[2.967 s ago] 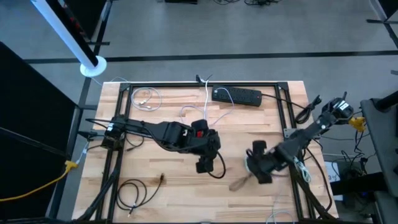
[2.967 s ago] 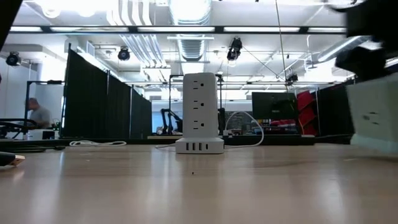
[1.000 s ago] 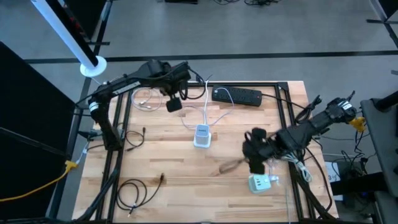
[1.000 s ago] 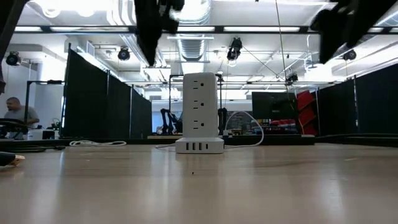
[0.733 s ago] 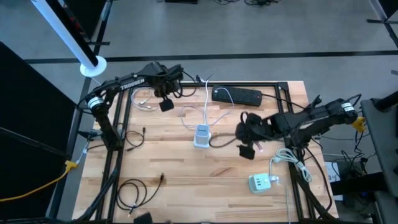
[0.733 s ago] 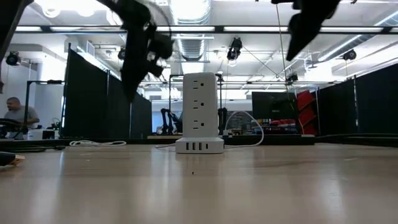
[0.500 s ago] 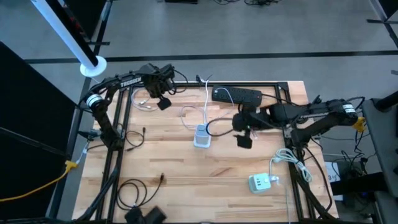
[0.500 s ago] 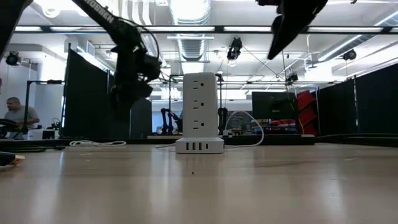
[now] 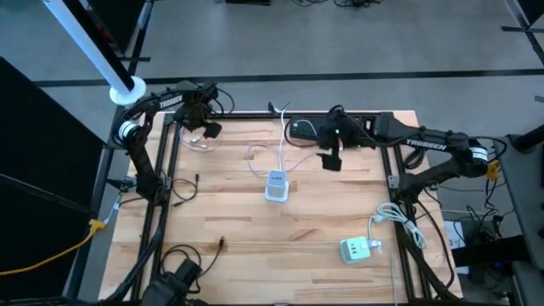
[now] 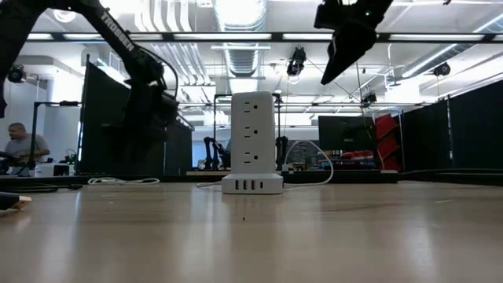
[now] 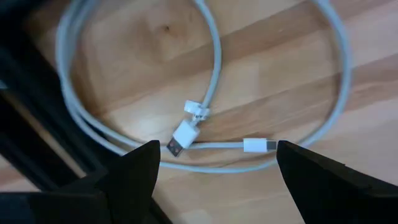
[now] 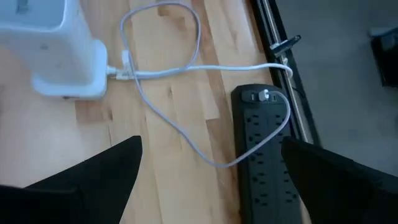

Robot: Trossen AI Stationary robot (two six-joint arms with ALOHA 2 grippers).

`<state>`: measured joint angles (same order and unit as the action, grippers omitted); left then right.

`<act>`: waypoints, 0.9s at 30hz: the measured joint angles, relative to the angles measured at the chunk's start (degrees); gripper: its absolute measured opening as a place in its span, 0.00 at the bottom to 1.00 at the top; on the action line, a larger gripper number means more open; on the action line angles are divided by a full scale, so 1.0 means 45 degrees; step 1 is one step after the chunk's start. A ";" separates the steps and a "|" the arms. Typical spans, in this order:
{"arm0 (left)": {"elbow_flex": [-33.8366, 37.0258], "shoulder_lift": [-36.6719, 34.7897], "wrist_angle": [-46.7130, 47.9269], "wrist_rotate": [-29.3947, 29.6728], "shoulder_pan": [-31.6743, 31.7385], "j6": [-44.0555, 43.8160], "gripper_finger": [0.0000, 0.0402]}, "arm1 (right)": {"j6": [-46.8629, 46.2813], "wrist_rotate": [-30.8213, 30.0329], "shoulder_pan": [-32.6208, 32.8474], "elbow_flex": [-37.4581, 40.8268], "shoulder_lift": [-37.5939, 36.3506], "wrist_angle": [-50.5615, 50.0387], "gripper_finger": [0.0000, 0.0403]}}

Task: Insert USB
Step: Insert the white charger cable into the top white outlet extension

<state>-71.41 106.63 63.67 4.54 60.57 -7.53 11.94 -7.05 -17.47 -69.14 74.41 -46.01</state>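
Observation:
A white USB cable [image 9: 201, 136] lies coiled on the table's far left corner. In the left wrist view its wide plug [image 11: 180, 138] and its small plug [image 11: 256, 145] rest on the wood inside the coil. My left gripper [image 11: 214, 180] hangs open straight above it, pointing down, one finger on each side of the plugs and clear of them. A white power tower [image 9: 276, 185] stands upright at mid-table, with USB ports along its base [image 10: 251, 185]. My right gripper [image 9: 330, 160] hovers open, high between the tower and the far edge, with nothing in it.
A black power strip [image 12: 267, 149] lies along the far edge, and the tower's white cord [image 12: 168, 93] loops beside it. A white charger [image 9: 357, 248] sits near right. A black cable coil [image 9: 180, 262] lies near left. Metal frame rails [image 9: 170, 170] border the table.
My left gripper has swung toward the far left corner, sunk and rolled, coming over the coiled white cable. My right gripper has swept from the table's near right toward the far edge, rising a little. Both have stayed open. The tower has not moved.

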 joint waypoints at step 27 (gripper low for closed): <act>0.0615 -0.0727 -0.1653 -0.5237 -0.2078 0.1789 0.05 | -0.2365 -0.0103 0.1389 0.0010 0.0000 0.1414 0.92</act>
<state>-68.64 103.36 56.23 -19.03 51.22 0.52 1.30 -7.51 -11.22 -69.10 74.41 -39.64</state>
